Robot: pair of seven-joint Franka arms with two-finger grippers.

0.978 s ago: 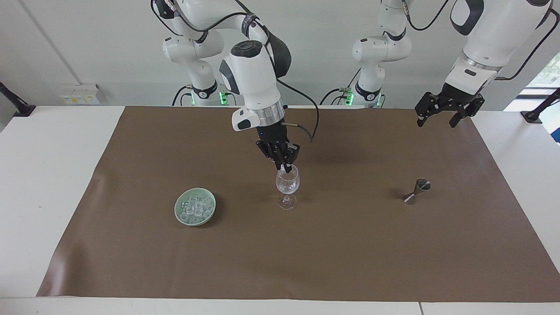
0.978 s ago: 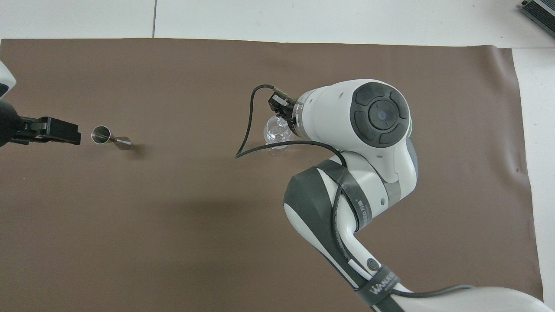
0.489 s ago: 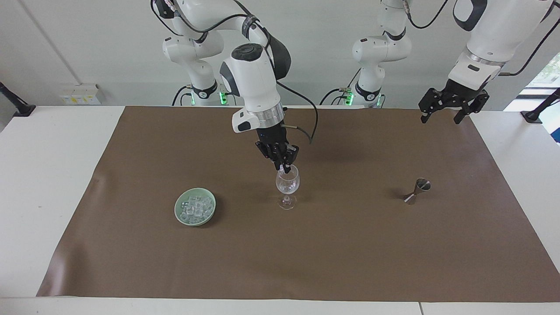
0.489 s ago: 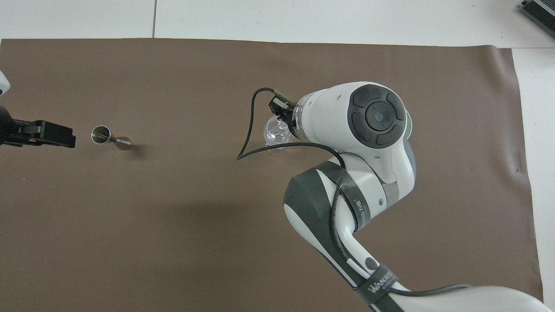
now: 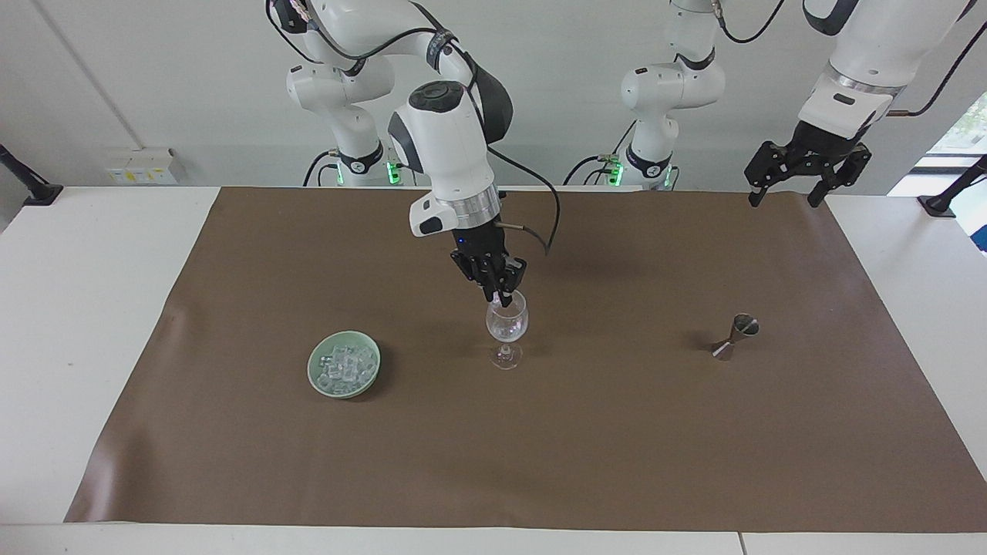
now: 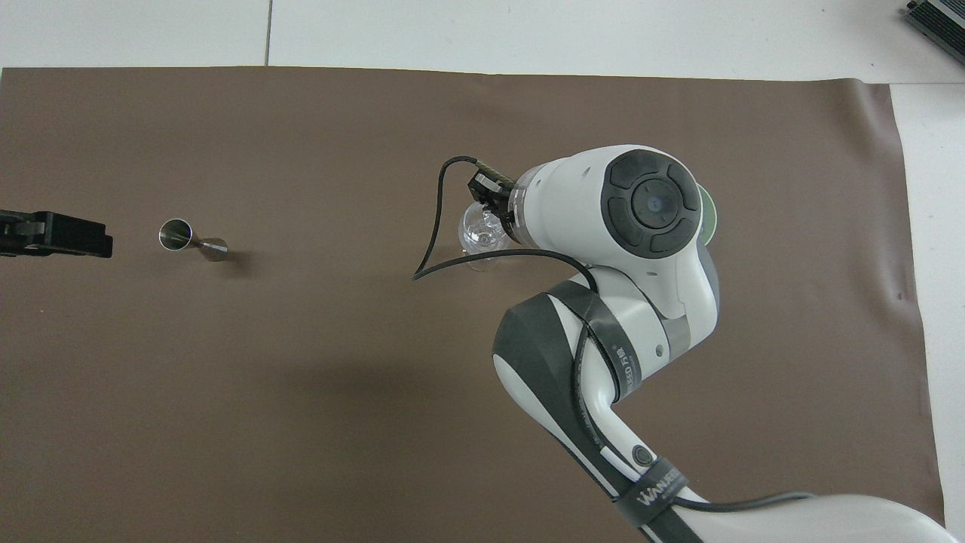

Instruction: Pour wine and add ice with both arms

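1. Brown matting point(image 5: 540, 447) covers the white table point(image 5: 92, 308), and my two bases stand at its robot-side edge.
2. My right gripper point(image 5: 505, 297) hangs directly over the mouth of the wine glass point(image 5: 506, 324) near the mat's middle, fingertips pinched together at the rim; I cannot tell whether a cube sits between them.
3. The ice point(image 5: 344, 365) lies heaped in a green bowl point(image 5: 318, 379) beside the glass, toward my right arm's end of the mat.
4. So the drop is straight down, I judge; any further cube means swinging sideways to the bowl, which my right arm is nearer.
5. My left gripper point(image 5: 806, 166) waits spread wide and empty above the robot-side corner at the left arm's end, with the jigger point(image 5: 735, 336) standing upright on the mat nearby.
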